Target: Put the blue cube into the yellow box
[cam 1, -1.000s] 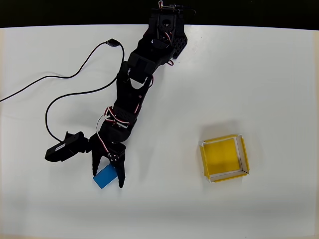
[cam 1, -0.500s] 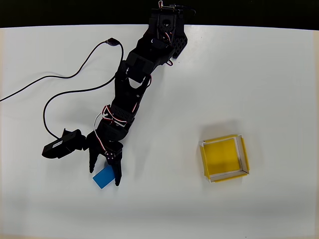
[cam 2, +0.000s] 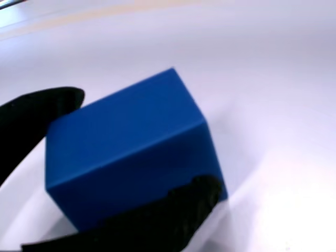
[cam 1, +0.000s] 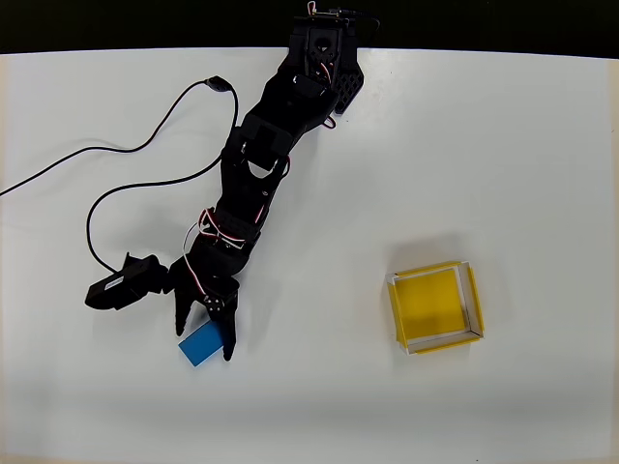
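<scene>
Blue cube (cam 1: 200, 342) lying on the white table (cam 1: 542, 145) at lower left in the overhead view, sitting between the 2 black fingers of the gripper (cam 1: 205, 340). Fingers bracketing it on both sides, pressing or nearly so; firm clamping impossible to confirm. Long axis running diagonally, roughly across the finger line. In the wrist view, cube (cam 2: 131, 147) filling the gap. Yellow box (cam 1: 435, 307) well apart to the right, open path between. Black cable (cam 1: 145, 145) trailing left, clear of that path.
</scene>
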